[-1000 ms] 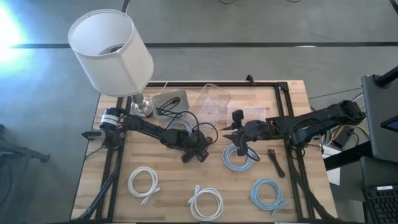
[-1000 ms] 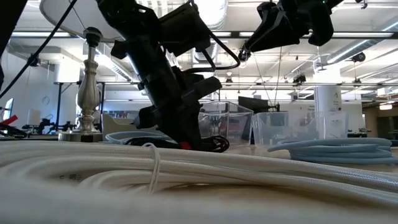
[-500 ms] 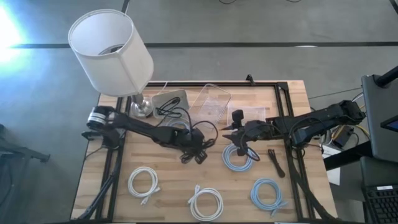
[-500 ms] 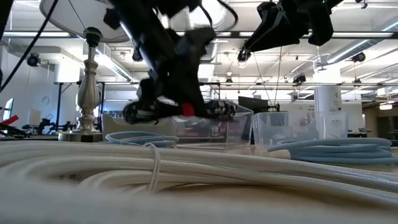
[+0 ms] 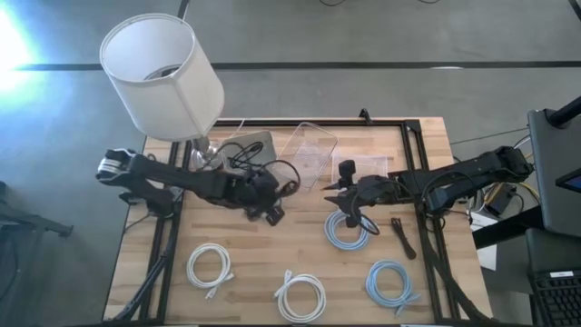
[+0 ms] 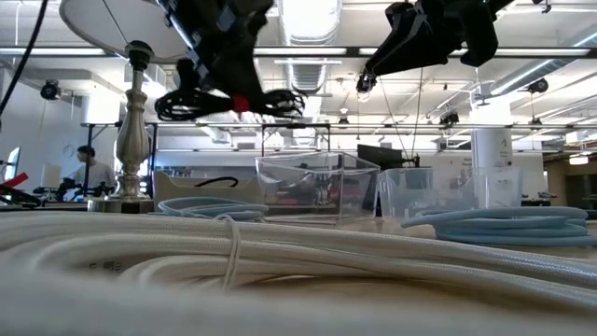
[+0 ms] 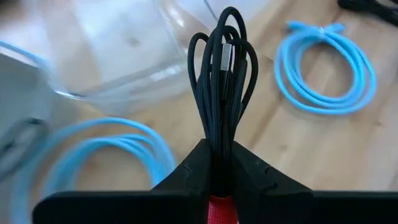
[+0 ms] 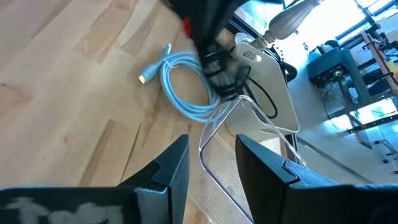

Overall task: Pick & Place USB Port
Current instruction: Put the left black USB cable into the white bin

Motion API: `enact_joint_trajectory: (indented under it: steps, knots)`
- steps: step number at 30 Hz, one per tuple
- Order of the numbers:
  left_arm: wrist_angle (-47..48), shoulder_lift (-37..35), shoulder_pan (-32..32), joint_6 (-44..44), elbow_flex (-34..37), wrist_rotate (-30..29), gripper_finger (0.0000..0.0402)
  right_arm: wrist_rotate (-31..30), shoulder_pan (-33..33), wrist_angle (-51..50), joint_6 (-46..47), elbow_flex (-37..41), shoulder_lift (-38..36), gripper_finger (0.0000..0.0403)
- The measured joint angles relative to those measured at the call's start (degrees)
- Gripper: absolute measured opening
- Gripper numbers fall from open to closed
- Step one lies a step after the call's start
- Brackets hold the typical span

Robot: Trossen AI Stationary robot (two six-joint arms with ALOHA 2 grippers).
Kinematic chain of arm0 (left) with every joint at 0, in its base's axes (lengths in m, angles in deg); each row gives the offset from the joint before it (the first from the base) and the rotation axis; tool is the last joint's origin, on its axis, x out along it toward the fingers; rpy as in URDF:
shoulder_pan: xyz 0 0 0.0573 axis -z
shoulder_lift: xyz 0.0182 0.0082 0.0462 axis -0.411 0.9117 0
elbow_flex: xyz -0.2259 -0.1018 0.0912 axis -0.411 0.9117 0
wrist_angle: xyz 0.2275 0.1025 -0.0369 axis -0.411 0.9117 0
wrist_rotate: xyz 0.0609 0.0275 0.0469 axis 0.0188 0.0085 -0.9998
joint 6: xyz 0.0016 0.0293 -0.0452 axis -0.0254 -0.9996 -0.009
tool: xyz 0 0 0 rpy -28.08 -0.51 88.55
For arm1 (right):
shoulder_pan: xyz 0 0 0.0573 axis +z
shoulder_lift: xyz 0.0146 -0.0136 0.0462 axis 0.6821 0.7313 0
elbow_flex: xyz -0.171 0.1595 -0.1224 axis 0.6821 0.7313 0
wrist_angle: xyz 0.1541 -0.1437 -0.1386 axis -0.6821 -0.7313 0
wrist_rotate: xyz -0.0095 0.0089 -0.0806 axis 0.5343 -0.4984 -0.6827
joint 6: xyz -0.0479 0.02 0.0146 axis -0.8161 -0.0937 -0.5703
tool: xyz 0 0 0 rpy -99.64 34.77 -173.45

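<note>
Two arms over my table: the left gripper (image 5: 270,202) is clenched on a coiled black cable (image 7: 222,74), carried clear above the wood near the table's middle, just in front of the clear bin (image 5: 309,147) and the white tray (image 5: 247,145) that has another black cable in it. The lamp (image 5: 163,77) crowds that far left corner. My right gripper (image 5: 346,200) hangs with fingers parted, gripping nothing, above a light blue coil (image 5: 348,232). Another blue coil (image 5: 392,282) and two white coils (image 5: 210,268) (image 5: 300,297) lie along the near edge, with bare wood between them.
</note>
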Motion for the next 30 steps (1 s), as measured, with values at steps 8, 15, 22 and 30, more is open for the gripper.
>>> enact_joint_trajectory:
  steps: [8, 15, 22, 30]
  knots:
    - [6.89, -4.41, -1.38, -7.77, 0.61, -7.65, 0.0042, 0.02, 0.01, 1.0, 0.03, 0.0, 0.0, 0.0115]
    - [11.39, -4.36, -5.6, -14.62, 0.63, -8.12, 0.0042, 0.03, 0.01, 2.24, 6.76, 0.0, 0.0, 0.0109]
    - [11.82, -3.02, -12.15, -19.06, 0.72, -8.14, 0.0043, 0.02, 0.01, 2.23, 15.61, 0.0, 0.0, 0.0114]
    - [11.7, 0.33, -20.35, -25.75, 0.72, -6.57, 0.0043, 0.02, 0.01, 2.01, 25.43, 0.0, 0.0, 0.0112]
